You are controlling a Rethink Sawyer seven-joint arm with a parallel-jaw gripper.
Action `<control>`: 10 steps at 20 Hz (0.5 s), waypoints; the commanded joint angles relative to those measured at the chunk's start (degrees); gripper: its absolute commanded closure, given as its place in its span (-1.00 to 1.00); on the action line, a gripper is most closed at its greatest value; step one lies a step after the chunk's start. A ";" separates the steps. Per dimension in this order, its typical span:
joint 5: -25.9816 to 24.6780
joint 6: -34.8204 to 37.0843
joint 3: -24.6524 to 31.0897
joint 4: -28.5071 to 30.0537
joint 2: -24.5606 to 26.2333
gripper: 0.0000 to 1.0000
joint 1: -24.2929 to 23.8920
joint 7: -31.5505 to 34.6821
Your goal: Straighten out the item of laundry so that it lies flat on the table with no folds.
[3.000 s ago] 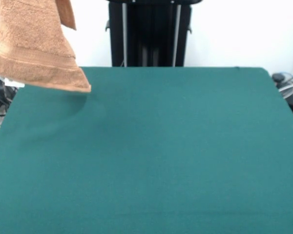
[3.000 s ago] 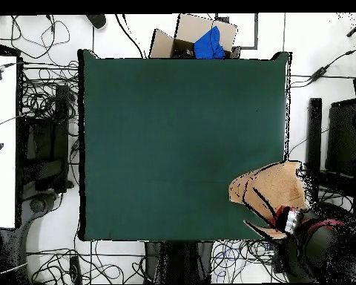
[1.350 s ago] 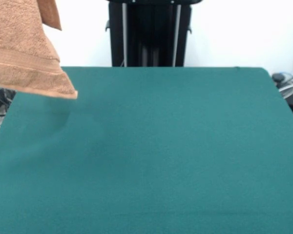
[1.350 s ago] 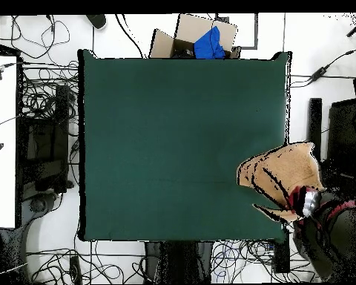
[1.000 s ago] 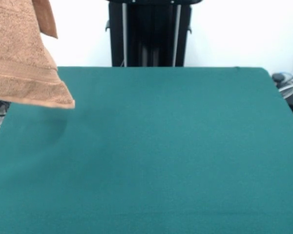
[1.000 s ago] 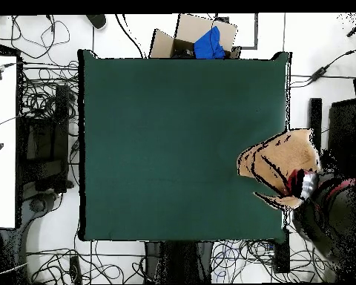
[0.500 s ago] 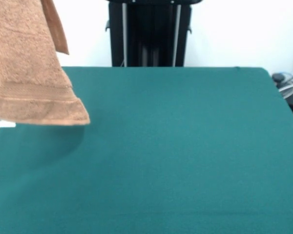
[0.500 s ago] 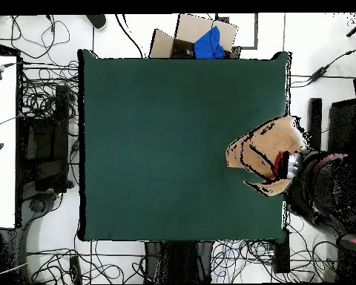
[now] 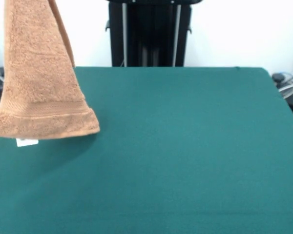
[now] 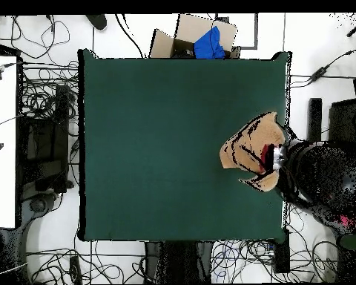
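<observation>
1 towel hanging over table, white tag front-only, tool overhead-only, clamped on towel.

Pretty much the whole table is open. Only the towel dangling at the front view's left edge blocks that side, lower hem just above the cloth.

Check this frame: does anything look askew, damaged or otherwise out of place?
Only the towel: it hangs bunched from the gripper over one side edge of the table, narrow at the top, flaring toward its banded hem, a small white tag showing below. No damage or spill shows.
</observation>
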 commanded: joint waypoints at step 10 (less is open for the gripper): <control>-2.01 -13.61 -1.45 8.66 2.04 1.00 2.56 5.57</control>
